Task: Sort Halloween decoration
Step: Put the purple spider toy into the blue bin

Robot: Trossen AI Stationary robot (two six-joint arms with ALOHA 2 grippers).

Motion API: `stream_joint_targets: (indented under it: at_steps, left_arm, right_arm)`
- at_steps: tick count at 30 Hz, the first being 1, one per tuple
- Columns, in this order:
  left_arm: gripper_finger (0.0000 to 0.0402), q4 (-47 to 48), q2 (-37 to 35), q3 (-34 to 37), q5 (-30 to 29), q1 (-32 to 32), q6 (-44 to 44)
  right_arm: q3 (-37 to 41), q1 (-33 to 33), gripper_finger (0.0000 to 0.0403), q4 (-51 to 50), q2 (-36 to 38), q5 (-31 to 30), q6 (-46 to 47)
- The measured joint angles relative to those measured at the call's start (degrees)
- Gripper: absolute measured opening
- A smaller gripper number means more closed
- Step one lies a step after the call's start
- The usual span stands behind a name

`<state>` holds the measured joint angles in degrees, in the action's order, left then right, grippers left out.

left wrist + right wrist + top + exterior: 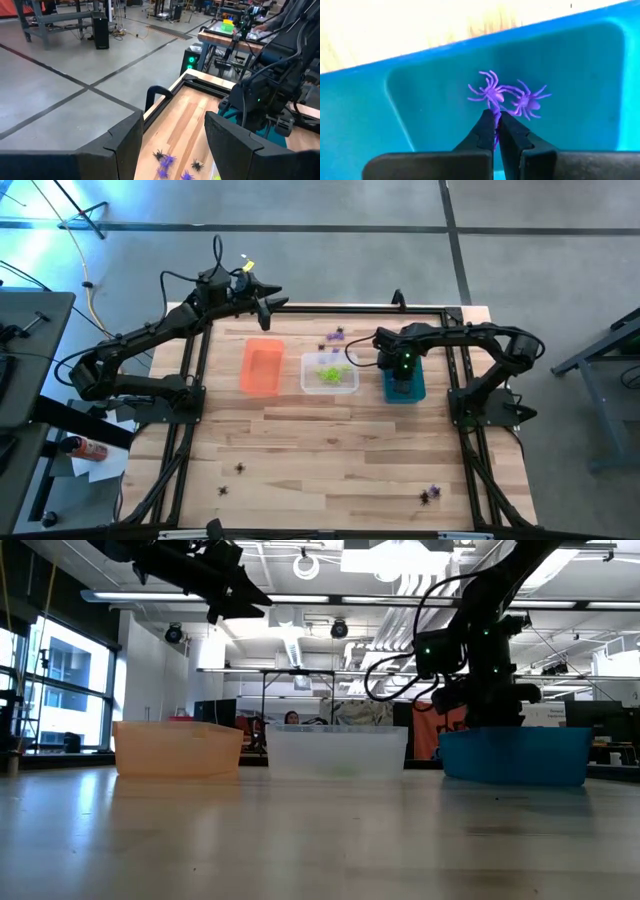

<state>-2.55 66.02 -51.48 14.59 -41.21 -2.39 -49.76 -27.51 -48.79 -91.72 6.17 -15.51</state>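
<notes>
Bench (pixel 340 430), wooden, black-framed. Three bins in a row: orange bin (pixel 261 366), clear bin (pixel 330 372) holding green spiders (pixel 328 374), teal bin (pixel 405 385).

Right hand (pixel 496 134) down inside the teal bin, fingers pinched together on a purple spider (pixel 489 92), whose body hangs from the tips, legs fanned outward. A second purple spider (pixel 528 101) lies touching it on the bin floor.

Left hand (pixel 172 137) raised above the bench's far edge, fingers half open, holding nothing.

Loose spiders (pixel 335 336) behind the clear bin; others (pixel 430 495) near the front edge; long axes too small to tell
</notes>
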Motion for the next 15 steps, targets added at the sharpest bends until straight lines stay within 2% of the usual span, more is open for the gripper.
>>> stream_joint_targets:
  at_steps: [8, 11, 15]
  left_arm:
    - [0.02, -0.4, 0.0, 0.0, 0.0, 0.0, 0.1]
    - [0.02, -0.3, 0.0, 0.0, 0.0, 0.0, 0.1]
    - [0.02, -0.3, 0.0, 0.0, 0.0, 0.0, 0.1]
  right_arm:
    - [0.0, 0.0, 0.0012, -1.4, 0.0, 0.0, 2.7]
    - [0.0, 0.0, 0.0049, -3.6, 0.0, 0.0, 3.9]
    - [0.0, 0.0, 0.012, -5.3, 0.0, 0.0, 5.2]
